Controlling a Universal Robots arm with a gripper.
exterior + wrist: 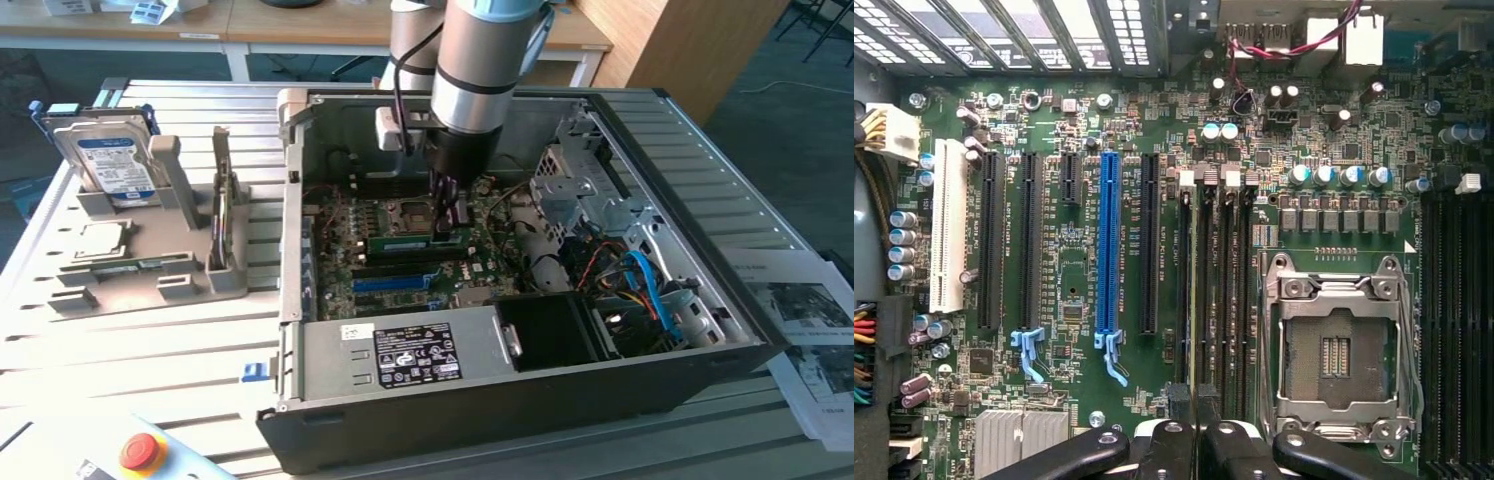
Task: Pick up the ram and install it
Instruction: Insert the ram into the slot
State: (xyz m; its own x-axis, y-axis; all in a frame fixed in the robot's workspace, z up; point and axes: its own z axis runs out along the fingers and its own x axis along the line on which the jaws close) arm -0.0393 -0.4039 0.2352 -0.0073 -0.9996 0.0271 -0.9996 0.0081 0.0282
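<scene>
Seating the ram (1199, 300) calls for a straight, even push. The pincer (1197, 425), closed narrow on the stick's upper edge, holds it upright among the memory slots (1226, 290) just beside the processor socket (1339, 345); any tilt would likely jam it.

On the tabletop (134, 360), the hard drive (110, 160) stands to the exterior view's left of the computer case (534, 400); inside, the claw (1196, 400) pinches the ram (1200, 290) over the motherboard (1064, 300), beside the processor socket (1339, 345)

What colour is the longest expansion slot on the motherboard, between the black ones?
The expansion slot is blue; the wrist view shows it best.
</scene>
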